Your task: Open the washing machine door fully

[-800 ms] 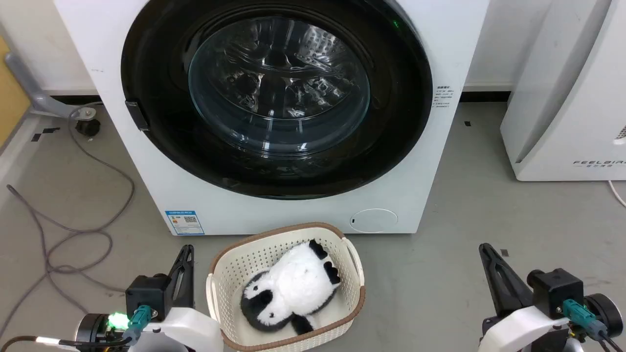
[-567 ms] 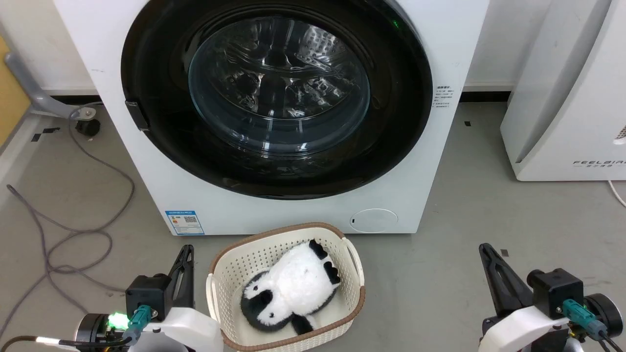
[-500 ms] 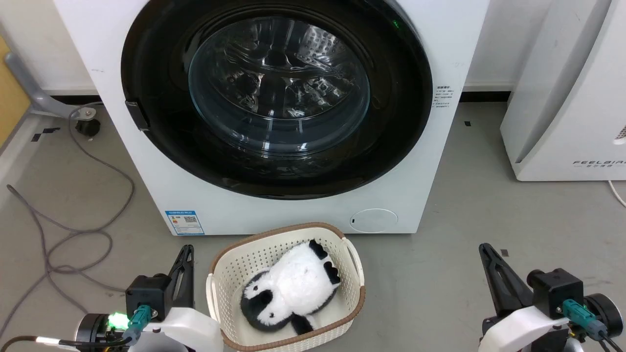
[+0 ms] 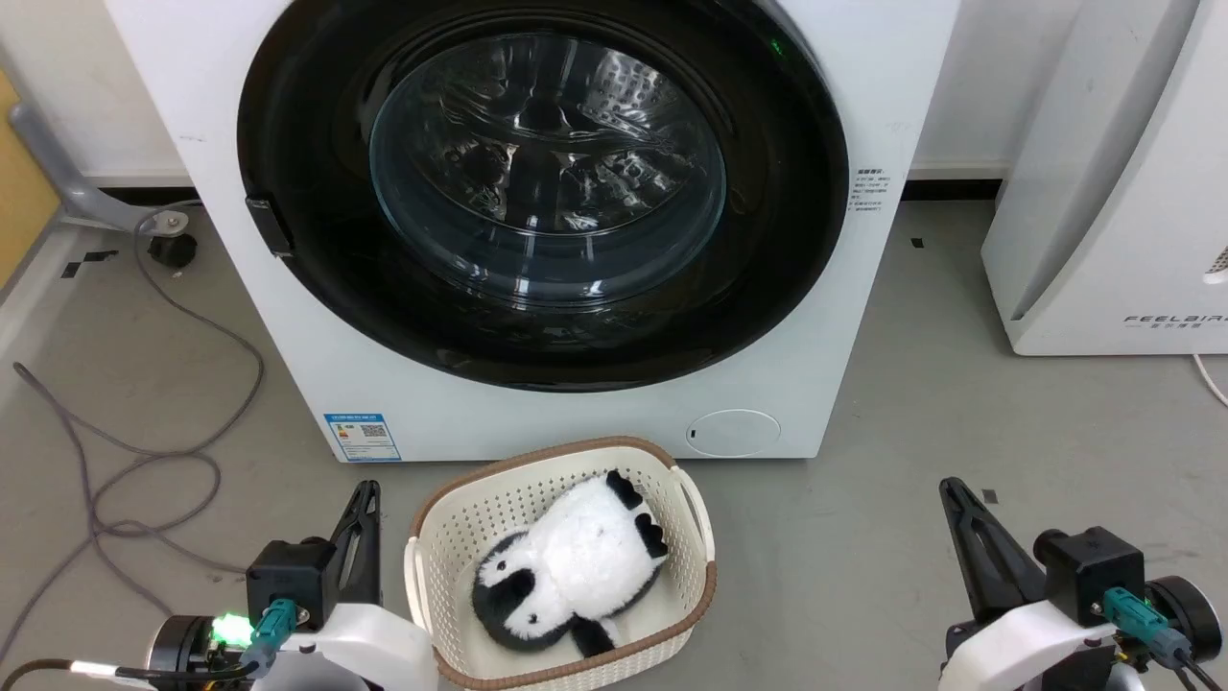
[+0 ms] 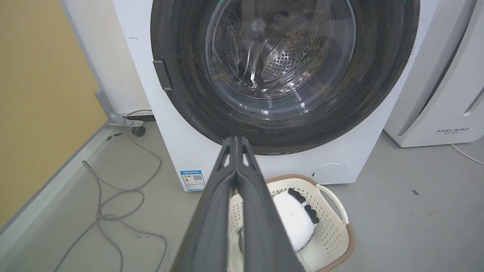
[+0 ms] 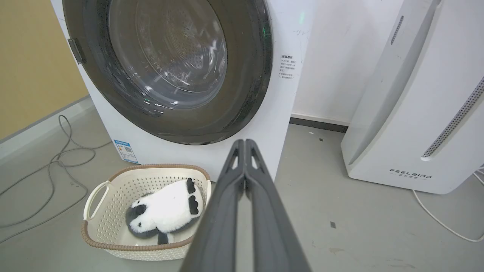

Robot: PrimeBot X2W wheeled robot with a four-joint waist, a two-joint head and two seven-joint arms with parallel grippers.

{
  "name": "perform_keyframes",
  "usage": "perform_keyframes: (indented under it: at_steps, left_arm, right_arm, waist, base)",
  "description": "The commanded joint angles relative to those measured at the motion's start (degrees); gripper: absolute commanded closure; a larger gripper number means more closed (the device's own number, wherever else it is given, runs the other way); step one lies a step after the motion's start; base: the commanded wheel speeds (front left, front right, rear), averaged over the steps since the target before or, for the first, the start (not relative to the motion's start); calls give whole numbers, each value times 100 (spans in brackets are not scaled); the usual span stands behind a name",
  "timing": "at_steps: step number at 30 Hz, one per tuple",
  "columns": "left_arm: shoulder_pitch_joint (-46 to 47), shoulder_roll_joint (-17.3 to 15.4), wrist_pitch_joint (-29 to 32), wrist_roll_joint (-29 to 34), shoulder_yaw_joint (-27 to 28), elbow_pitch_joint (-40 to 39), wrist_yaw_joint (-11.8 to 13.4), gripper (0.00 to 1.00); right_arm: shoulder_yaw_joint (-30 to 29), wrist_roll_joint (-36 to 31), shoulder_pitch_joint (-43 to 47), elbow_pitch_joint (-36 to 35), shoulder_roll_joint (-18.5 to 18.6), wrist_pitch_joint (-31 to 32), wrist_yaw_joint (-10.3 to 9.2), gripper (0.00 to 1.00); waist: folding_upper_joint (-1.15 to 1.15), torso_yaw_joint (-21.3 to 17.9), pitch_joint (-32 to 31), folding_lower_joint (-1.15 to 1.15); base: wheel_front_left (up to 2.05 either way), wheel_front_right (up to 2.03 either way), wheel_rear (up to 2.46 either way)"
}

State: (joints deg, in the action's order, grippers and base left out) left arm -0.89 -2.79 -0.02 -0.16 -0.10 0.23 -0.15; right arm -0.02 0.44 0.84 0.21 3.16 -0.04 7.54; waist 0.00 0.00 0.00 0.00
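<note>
From my station I see a bare grey concrete floor (image 4: 911, 432), a white wall behind it and a yellow panel (image 5: 38, 94) along the left side. The big white front-loading washing machine (image 4: 317, 374) stands square ahead. Its large round glossy black door (image 4: 547, 173), with a clear glass bowl at the centre, lies flat against the machine's front, closed. A small dark tab (image 4: 269, 226) sits on the door's left edge; I can't tell whether it is a handle or a hinge block.

A cream perforated plastic basket with a brown rim (image 4: 451, 537) rests on the floor just in front of the machine, below the door's lower edge, with a black-and-white plush penguin toy (image 4: 576, 566) lying inside it. A loose grey cable (image 4: 144, 461) loops over the floor to the left. A tall white appliance marked FEELBIRD (image 4: 1103, 192) stands to the right, with a strip of open floor between it and the machine.

The left gripper (image 4: 367, 494) is low beside the basket and the right gripper (image 4: 953, 489) is well apart over open floor. Both have their 2 fingers pressed together, and neither holds anything.
</note>
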Motion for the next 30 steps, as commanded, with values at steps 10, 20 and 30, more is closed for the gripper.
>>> perform_keyframes:
  at_steps: [10, 20, 30]
  left_arm:
    - [89, -9, 2, 16, 10, -23, 15, 100]
    - [-2, 1, -2, -2, -2, 1, -2, 0]
    - [-9, 1, -84, -54, -47, 34, -15, 0]
  right_arm:
    - [2, -44, -84, -21, -28, 4, -5, 100]
    - [0, 5, 2, 0, 1, -2, 0, 0]
    - [-4, 49, 20, 16, 0, -84, 0, 0]
  waist:
    - [0, 0, 0, 0]
    - [0, 0, 0, 0]
    - [0, -1, 6, 0]
  base:
    - [0, 0, 0]
    - [0, 0, 0]
    - [0, 0, 0]
